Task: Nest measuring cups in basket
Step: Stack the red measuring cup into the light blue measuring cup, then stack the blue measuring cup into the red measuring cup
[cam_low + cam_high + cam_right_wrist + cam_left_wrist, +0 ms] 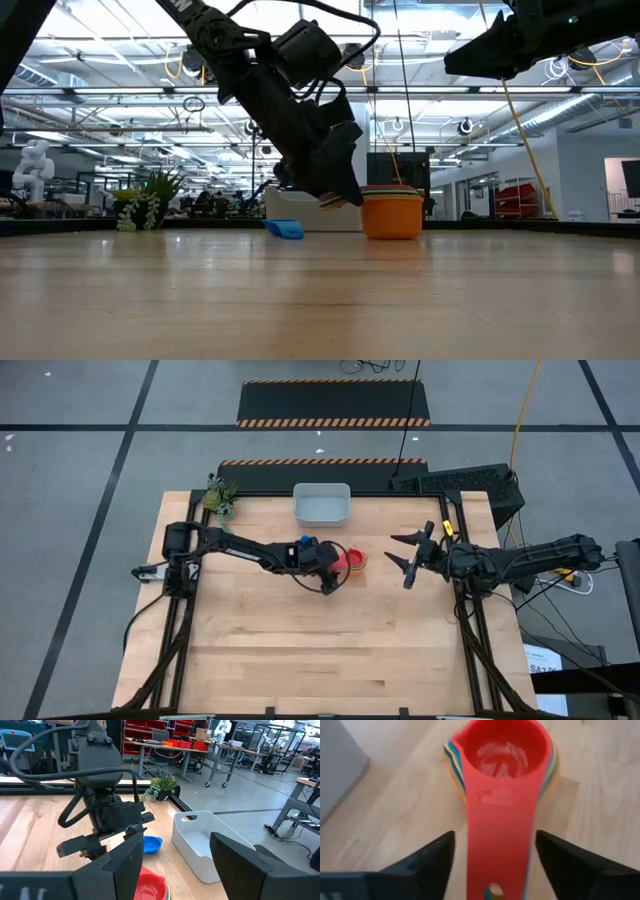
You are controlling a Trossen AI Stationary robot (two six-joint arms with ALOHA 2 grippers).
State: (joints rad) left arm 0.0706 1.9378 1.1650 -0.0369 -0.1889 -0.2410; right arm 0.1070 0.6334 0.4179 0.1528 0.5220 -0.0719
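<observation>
The nested measuring cups (355,562) are placed mid-table, at 3 o'clock from the left gripper (334,576). The red handle (499,840) is straddled lengthwise by its open fingers. The basket (321,504) is found at 12 o'clock.

Open workshop: red shelving (150,732), workbenches (200,750)

Grey floor (80,490) with dark lines, red shelving (165,732) behind.
</observation>
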